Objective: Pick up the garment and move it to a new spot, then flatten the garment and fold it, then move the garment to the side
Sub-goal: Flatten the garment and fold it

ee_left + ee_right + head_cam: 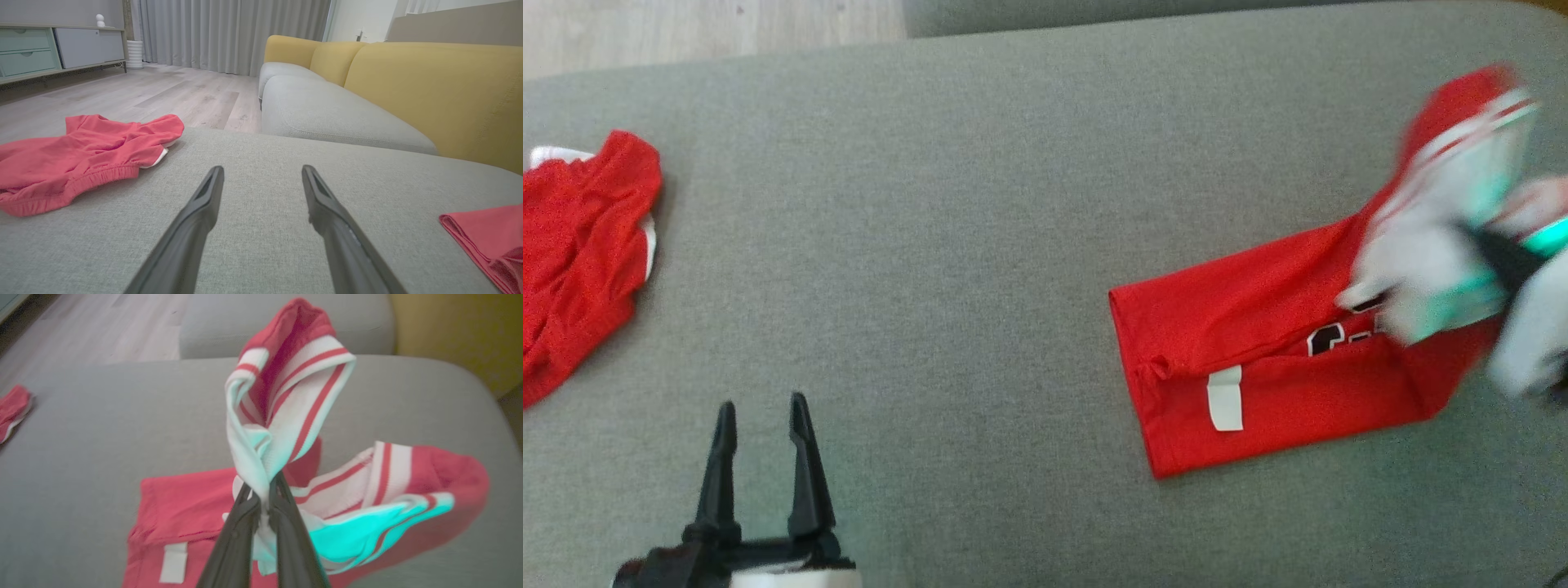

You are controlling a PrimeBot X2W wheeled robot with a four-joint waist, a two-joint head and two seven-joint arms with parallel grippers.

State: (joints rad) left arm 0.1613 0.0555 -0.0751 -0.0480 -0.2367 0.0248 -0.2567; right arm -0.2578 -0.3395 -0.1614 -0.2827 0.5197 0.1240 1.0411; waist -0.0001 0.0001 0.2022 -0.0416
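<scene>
A red garment (1258,359) lies partly folded on the right side of a grey cushion (972,204). The right gripper (263,494) is clenched on its white, red-striped trim (286,396), holding that part lifted above the rest. The left gripper (762,408) hovers empty at the lower left, fingers spread apart. Red shorts (580,245) lie crumpled at the cushion's far left edge, well apart from the garment.

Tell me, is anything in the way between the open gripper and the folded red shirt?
Nothing visible. Just bare grey cushion lies between the left gripper and the shirt. The right gripper pinches its striped trim.
</scene>
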